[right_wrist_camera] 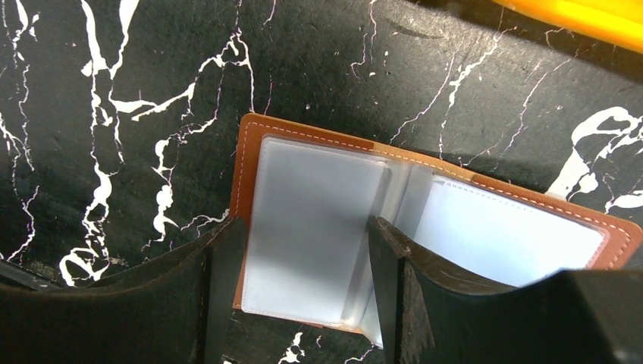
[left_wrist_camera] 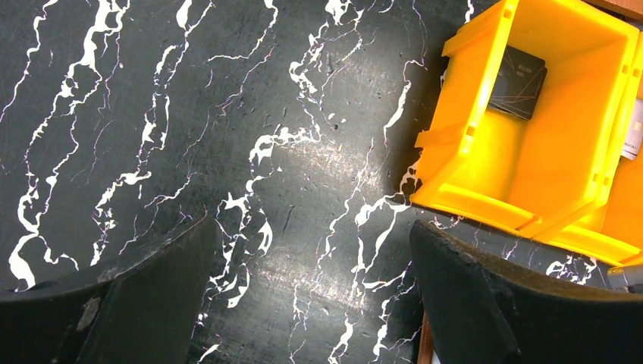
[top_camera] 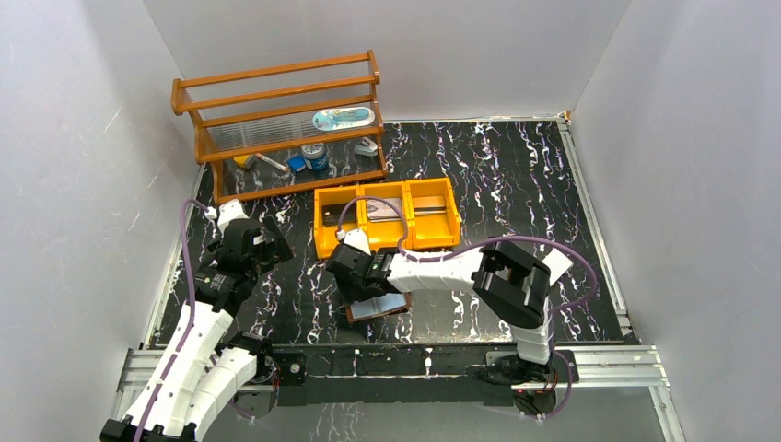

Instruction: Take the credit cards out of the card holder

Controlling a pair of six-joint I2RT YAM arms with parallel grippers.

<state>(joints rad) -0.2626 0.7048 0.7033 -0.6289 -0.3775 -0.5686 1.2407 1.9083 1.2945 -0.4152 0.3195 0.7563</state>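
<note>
Holder [right_wrist_camera: 455, 227] lies open on the table [right_wrist_camera: 114, 91], near the tray [right_wrist_camera: 591, 15]. Right gripper [right_wrist_camera: 302, 227] is part-open, straddling 1 sleeve [right_wrist_camera: 318, 189], holding nothing; left gripper [left_wrist_camera: 312, 227] gapes empty. Closing could pinch the glossy sleeve, lifting the whole holder.

Card holder [right_wrist_camera: 455, 220] near edge partly hidden behind right pincer [right_wrist_camera: 303, 224]; shelf [top_camera: 276, 72] items too small to ID.

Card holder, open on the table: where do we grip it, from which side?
Top-down, across the sleeve page that the right gripper straddles. The card holder lies flat and open, so its leather edges likely offer no side pinch.
</note>
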